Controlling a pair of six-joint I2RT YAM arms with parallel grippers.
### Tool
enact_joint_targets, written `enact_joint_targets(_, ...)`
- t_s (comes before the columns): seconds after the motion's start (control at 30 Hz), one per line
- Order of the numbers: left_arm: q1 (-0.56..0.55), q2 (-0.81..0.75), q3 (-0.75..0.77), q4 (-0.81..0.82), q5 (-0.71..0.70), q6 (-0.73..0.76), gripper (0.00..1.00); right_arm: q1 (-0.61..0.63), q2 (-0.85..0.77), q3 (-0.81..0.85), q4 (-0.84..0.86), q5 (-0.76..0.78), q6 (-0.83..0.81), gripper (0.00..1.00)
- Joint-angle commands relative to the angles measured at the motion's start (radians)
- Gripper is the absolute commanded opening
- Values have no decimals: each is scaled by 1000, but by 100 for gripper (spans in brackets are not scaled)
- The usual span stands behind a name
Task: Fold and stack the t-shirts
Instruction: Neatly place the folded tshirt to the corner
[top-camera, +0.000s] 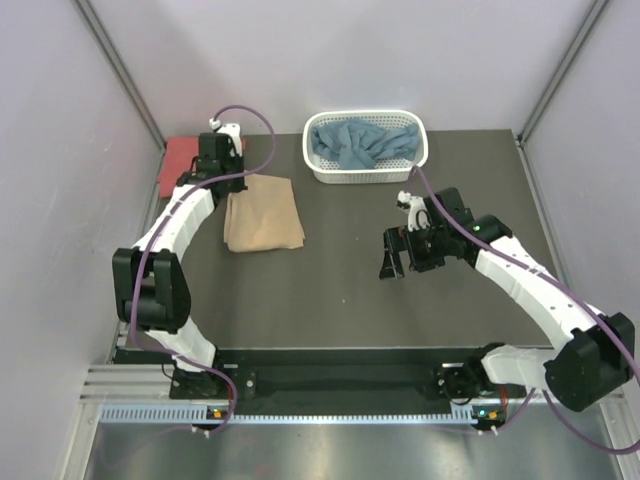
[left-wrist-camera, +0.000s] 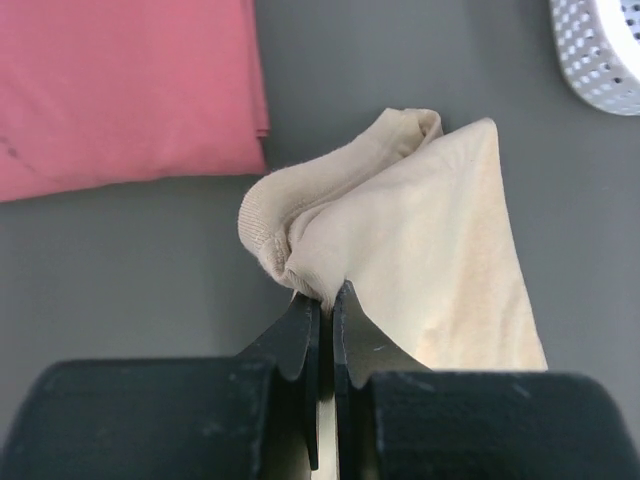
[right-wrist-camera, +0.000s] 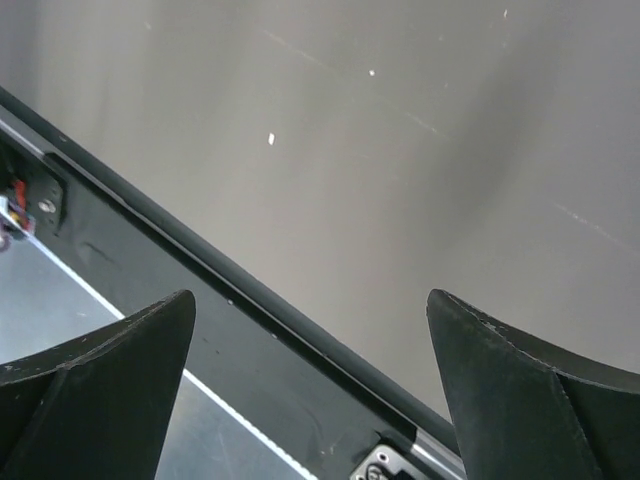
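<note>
The folded tan t-shirt (top-camera: 263, 215) lies on the dark table at the left; in the left wrist view (left-wrist-camera: 440, 250) its near corner is bunched up. My left gripper (top-camera: 222, 178) (left-wrist-camera: 327, 297) is shut on that tan corner at the shirt's far left edge. The folded coral-red t-shirt (top-camera: 180, 157) (left-wrist-camera: 120, 90) lies flat at the far left corner behind it. The dusty blue t-shirt (top-camera: 362, 142) sits crumpled in the white lattice basket (top-camera: 330, 172). My right gripper (top-camera: 391, 268) (right-wrist-camera: 310, 310) is open and empty above the table's middle right.
The basket's rim shows in the left wrist view (left-wrist-camera: 600, 50) at the top right. The right wrist view shows bare table and the table's front edge rail (right-wrist-camera: 200, 270). Pale walls enclose the table on three sides.
</note>
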Motion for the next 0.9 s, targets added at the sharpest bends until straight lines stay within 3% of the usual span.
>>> enact_joint_targets(0.0,3,-12,94,29,-101,107,0,40,18,59,-32,51,-45,100)
enact_joint_targets(0.47,5,100,353,6,-236,369,0,71,83,91,-44,125,-79,100)
enact_joint_targets(0.87,7,138,481,14,-291,473,0,68,117,115,-38,135,-83,100)
